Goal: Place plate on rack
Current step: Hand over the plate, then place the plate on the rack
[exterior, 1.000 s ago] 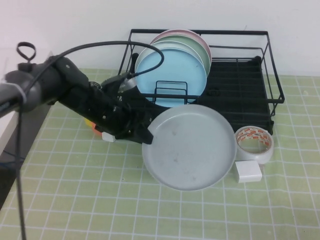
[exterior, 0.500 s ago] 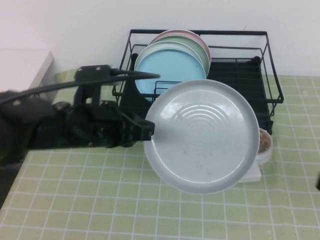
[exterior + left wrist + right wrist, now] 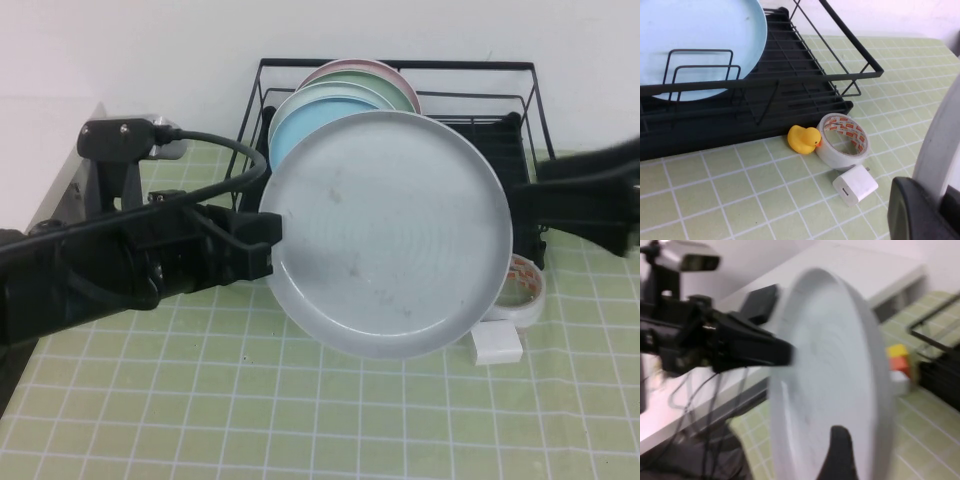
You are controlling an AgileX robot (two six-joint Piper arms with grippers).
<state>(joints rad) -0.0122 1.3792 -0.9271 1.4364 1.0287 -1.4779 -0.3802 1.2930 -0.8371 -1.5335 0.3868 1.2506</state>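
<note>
The left gripper (image 3: pixel 268 242) is clamped on the left rim of the grey plate (image 3: pixel 388 232), held upright in front of the rack (image 3: pixel 520 130). The right gripper (image 3: pixel 525 205) is beside the plate's right rim; its fingers' state is unclear.

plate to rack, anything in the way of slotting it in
The left gripper holds the plate by its edge, in front of the rack. The blue plate and others fill the rack's left slots; the right side looks free. The right gripper is beside the plate's other edge.
</note>
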